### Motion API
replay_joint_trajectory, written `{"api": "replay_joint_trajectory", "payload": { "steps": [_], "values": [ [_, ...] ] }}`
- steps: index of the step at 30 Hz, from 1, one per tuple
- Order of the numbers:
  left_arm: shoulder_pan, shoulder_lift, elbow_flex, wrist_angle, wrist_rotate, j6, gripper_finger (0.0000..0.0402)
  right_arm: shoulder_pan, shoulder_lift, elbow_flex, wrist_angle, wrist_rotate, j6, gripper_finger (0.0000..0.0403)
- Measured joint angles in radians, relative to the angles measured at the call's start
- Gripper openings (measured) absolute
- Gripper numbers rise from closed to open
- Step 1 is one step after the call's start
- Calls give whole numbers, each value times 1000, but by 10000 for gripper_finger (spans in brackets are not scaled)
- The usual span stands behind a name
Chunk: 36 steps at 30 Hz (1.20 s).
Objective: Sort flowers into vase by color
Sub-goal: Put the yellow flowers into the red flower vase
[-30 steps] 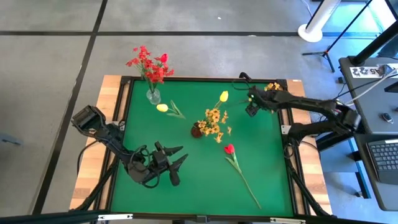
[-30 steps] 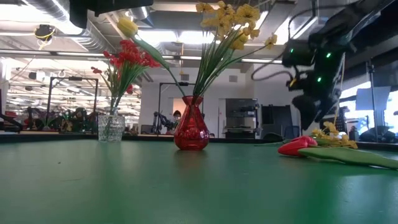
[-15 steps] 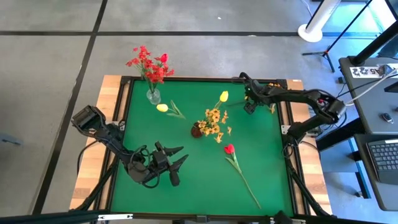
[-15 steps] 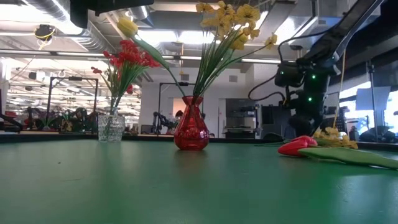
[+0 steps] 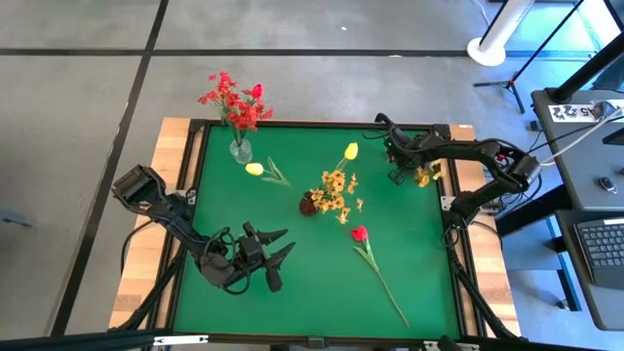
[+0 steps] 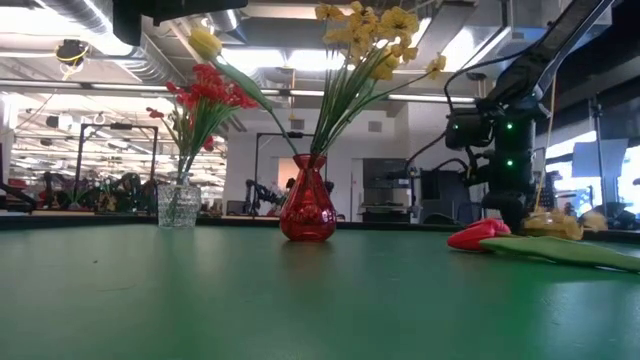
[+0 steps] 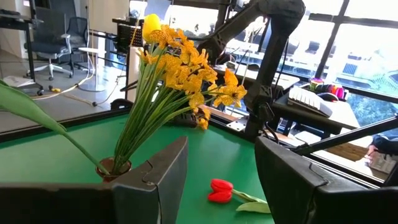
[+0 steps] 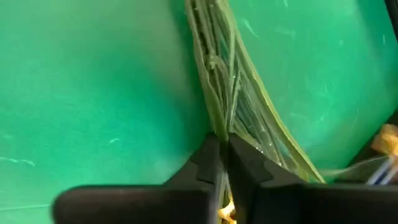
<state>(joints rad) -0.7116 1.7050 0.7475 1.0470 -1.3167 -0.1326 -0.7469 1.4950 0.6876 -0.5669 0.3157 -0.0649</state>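
A clear glass vase (image 5: 240, 149) at the far left holds red flowers (image 5: 234, 102). A red vase (image 5: 308, 204) mid-table holds yellow flowers (image 5: 336, 185) and a yellow tulip (image 5: 351, 151). Another yellow tulip (image 5: 255, 169) and a red tulip (image 5: 359, 233) lie flat on the green table. My right gripper (image 5: 398, 175) is down at the far right, shut on the green stems of a yellow spray (image 5: 425, 175). My left gripper (image 5: 278, 255) is open and empty near the front left. My right gripper pinches the spray's bundle of thin green stems (image 8: 219, 127) between its two fingers (image 8: 208, 165). The fingers come from above, pointing down, and lie across the stems. The spray lies low at the table (image 6: 555, 224); I cannot tell whether it rests on it.
The table has a raised dark rim (image 5: 322, 125) with wooden boards outside it. The red tulip's long stem (image 5: 388, 291) runs toward the near right corner. Bare green mat (image 5: 234, 210) lies between the two vases and my left gripper.
My right gripper has come down to the table at the far right, onto the yellow spray. The spray's blossoms have shifted from the far edge a little toward the near edge.
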Motion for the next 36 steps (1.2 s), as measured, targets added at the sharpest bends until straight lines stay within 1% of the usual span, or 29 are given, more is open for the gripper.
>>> {"api": "replay_joint_trajectory", "payload": {
  "steps": [1,5,9,14,17,19,21,25,27,30,32,34,36],
  "values": [
    [0,0,0,0,0,0,183,0,-4,0,-7,4,14,13],
    [0,0,0,0,0,-16,183,0,-51,-2,-62,47,68,26],
    [0,0,0,0,0,-19,183,0,-141,14,-128,50,111,8],
    [0,0,0,8,-1,-13,183,1,-286,95,-221,49,138,9],
    [0,0,0,80,-5,43,183,1,-379,174,-284,45,139,5],
    [0,0,0,153,-6,109,183,1,-435,232,-311,18,139,7],
    [0,0,1,247,-6,198,183,1,-489,293,-325,-35,139,5],
    [7,0,31,391,-7,388,183,18,-575,410,-313,-201,113,4],
    [13,0,62,414,-2,473,183,63,-601,470,-296,-241,105,4],
    [25,0,122,415,1,575,183,173,-618,566,-291,-226,68,3],
    [33,0,161,414,0,629,183,269,-616,622,-283,-184,34,2],
    [41,0,201,413,-17,659,183,372,-607,660,-260,-111,-10,2],
    [48,0,245,413,-77,663,183,478,-593,682,-233,-27,-64,1]
  ]
}}
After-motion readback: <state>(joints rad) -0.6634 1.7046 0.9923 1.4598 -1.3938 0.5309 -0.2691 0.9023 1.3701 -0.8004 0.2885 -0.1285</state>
